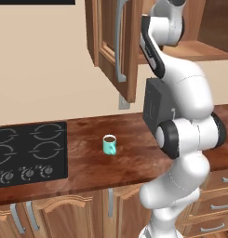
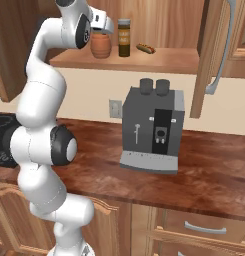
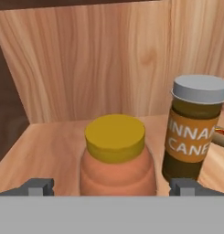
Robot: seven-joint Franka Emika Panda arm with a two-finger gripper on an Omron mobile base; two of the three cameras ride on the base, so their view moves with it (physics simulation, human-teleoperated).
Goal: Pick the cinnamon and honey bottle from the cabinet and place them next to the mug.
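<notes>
1. Stove top [image 1: 29, 153] – black, set in the wooden counter [image 1: 134, 158], well to the left of the mug.
2. Mug [image 1: 109, 144] – small, teal, dark liquid inside; upright on the counter, with bare wood on every side of it.
3. Cabinet [image 2: 159, 57] – brown wooden wall unit above and to the right of the mug; panelled door [image 1: 116, 46] swung open, long curved grey handle [image 1: 119, 42] on it; its shelf carries items 5 to 7.
4. Gripper [image 3: 111, 187] – raised to the cabinet shelf, well above the mug. Fingertips [image 3: 36, 186] spread wide, one on either side of the honey bottle, nothing pinched; whether they touch the jar I cannot tell.
5. Honey bottle [image 3: 117, 157] – squat orange-brown jar, yellow lid; upright on the shelf between the fingers, in the right base view just beside the hand.
6. Cinnamon [image 2: 124, 37] – tall dark bottle, grey cap, orange label; upright, just right of the honey bottle, apart from it.
7. Small brown elongated item [image 2: 145, 48] – lying on the shelf, right of the cinnamon.
8. Coffee machine [image 2: 153, 131] – grey, on the counter below the shelf, right of the mug.
</notes>
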